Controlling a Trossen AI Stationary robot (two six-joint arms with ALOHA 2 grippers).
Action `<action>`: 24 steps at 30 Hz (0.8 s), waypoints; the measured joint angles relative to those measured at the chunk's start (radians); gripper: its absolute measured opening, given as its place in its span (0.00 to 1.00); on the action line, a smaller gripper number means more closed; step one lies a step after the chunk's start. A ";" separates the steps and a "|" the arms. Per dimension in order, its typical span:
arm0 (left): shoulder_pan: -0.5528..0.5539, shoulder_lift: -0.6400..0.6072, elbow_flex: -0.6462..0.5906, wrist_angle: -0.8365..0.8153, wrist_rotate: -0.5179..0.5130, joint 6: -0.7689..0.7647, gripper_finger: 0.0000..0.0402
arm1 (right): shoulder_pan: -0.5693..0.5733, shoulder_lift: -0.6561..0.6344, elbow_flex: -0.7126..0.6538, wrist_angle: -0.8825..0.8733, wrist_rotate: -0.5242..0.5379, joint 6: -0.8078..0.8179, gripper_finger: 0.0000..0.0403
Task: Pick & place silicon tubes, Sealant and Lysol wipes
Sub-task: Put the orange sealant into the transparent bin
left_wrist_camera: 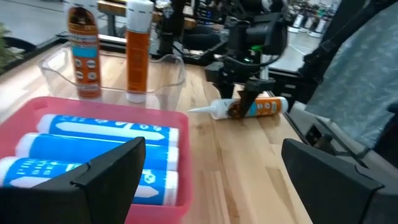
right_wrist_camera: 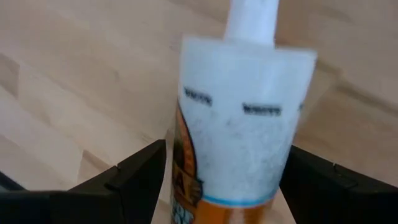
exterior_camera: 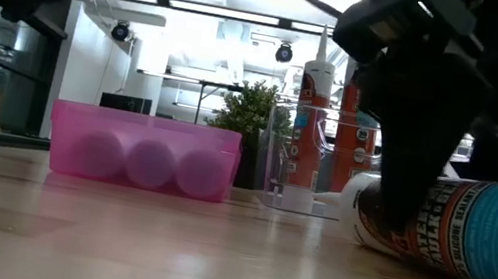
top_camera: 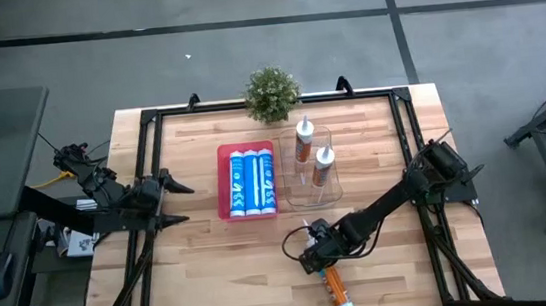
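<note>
While the butcher-block table (top_camera: 214,269) lay under both arms, the pink tray (top_camera: 224,183) held three blue silicone tubes (top_camera: 252,182) left of the clear bin (top_camera: 332,192), where two orange sealant tubes (top_camera: 323,167) stood upright. The right gripper (top_camera: 315,257) straddled a third sealant tube (top_camera: 336,290) lying at the near edge, jaws spread, not clenched. The left gripper (top_camera: 179,203) hovered released at the left.

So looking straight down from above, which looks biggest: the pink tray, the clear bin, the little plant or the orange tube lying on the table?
1. Pink tray
2. Clear bin, slightly smaller; its see-through edges make this unsure
3. Plant
4. Lying orange tube, partly hidden under the right gripper
</note>
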 joint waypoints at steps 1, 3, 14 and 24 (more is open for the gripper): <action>0.000 0.000 0.000 0.000 -0.010 0.000 0.92 | 0.000 0.000 0.000 0.004 0.017 -0.001 0.70; 0.000 0.000 0.000 0.001 -0.046 -0.001 0.92 | 0.000 0.000 0.000 0.015 0.046 -0.003 0.70; -0.001 0.000 0.000 -0.001 -0.082 -0.009 0.92 | -0.010 0.000 0.000 0.037 0.018 0.001 0.70; -0.001 0.000 0.000 -0.004 -0.021 -0.002 0.92 | -0.013 0.002 -0.002 0.035 0.012 -0.021 0.70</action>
